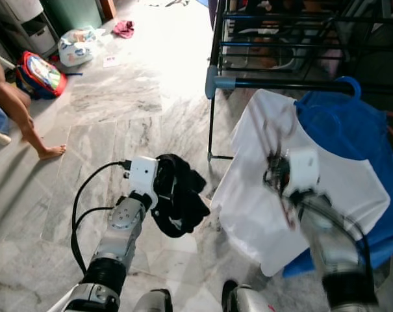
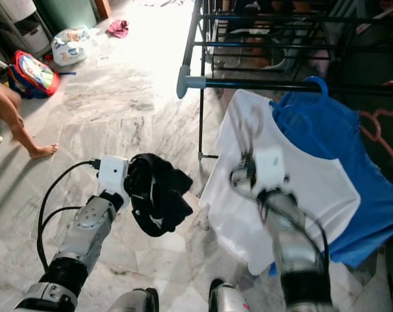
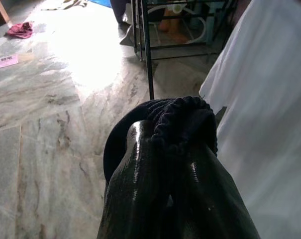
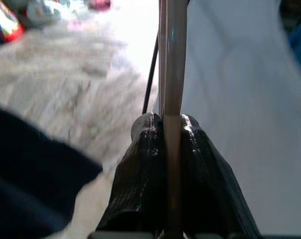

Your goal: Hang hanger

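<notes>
The landmark here is the dark drying rack [image 1: 274, 83], whose near rail with a grey end cap runs across the upper part of the head views. Below that rail, a white shirt [image 1: 261, 201] hangs in front of a blue shirt [image 1: 352, 136], which sits on a blue hanger [image 1: 349, 83] hooked over the rail.

The right gripper [image 4: 171, 134] is below the rail and in front of the white shirt, its two black fingers pinched tight on a thin pale hanger [image 4: 172, 59]. The hanger rises from the fingers toward the rail; its upper part is blurred in the head views, so whether its hook reaches the rail cannot be told.

The left gripper [image 3: 172, 149] is lower and well to the left of the rack's leg, clamped on a bunched black garment [image 1: 180, 195] that droops over the marble floor [image 1: 118, 130].

The step in hand looks like bringing the hanger up to the rack. The next move probably calls for lifting the hook above the rail at a free stretch left of the blue hanger, then lowering it on before the fingers loosen.

A person's bare leg [image 1: 17, 110] stands far left of the rack.
</notes>
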Tool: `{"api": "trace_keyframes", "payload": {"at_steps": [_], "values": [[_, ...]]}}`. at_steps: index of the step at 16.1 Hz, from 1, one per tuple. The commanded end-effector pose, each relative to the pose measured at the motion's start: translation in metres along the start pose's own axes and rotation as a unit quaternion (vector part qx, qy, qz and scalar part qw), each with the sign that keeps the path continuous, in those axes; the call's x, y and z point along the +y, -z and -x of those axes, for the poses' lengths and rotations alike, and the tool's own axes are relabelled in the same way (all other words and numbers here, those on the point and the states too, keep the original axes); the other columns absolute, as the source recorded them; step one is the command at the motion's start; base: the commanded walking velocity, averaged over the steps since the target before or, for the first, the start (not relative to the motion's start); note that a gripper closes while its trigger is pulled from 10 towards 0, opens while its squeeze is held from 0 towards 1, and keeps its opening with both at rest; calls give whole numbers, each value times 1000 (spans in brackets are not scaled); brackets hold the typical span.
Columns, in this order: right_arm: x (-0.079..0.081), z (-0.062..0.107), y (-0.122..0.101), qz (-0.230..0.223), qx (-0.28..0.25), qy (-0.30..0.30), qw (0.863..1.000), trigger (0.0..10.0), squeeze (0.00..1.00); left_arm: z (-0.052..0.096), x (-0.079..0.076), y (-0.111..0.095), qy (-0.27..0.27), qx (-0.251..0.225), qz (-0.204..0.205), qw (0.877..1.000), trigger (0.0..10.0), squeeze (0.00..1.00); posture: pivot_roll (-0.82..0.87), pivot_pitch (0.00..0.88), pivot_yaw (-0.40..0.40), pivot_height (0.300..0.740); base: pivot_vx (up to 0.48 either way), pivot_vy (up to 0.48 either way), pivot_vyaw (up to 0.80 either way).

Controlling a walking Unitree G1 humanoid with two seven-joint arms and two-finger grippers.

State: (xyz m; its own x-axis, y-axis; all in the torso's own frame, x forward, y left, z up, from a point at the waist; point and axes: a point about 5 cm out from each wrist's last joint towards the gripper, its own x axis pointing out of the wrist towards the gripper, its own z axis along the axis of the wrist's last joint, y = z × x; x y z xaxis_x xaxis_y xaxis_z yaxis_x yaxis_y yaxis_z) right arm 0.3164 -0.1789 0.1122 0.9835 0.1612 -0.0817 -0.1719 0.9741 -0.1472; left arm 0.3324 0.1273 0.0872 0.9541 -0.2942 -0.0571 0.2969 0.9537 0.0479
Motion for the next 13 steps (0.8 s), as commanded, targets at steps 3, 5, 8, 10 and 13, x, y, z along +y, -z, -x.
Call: {"api": "trace_keyframes", "payload": {"at_steps": [3,5,8,10,13], "values": [[12,28,15,-5,13,-18,1000,10000,0,0,2,1,2,5,-14,1000,10000,0,-43,183,86,740,0,0,0],[12,36,22,-17,26,-10,999,10000,0,4,3,9,2,17,-11,1000,10000,0,-42,183,87,740,0,0,0],[19,39,21,-44,23,-2,999,10000,0,7,2,15,-4,28,-8,1000,10000,0,-37,186,81,740,0,0,0],[25,41,23,-65,23,9,998,10000,0,7,4,17,-12,33,-4,999,10000,0,-35,186,78,740,0,0,0],[27,48,30,-84,39,13,996,10000,0,12,9,23,-30,44,0,999,10000,0,-34,181,63,740,-96,0,-154]]}}
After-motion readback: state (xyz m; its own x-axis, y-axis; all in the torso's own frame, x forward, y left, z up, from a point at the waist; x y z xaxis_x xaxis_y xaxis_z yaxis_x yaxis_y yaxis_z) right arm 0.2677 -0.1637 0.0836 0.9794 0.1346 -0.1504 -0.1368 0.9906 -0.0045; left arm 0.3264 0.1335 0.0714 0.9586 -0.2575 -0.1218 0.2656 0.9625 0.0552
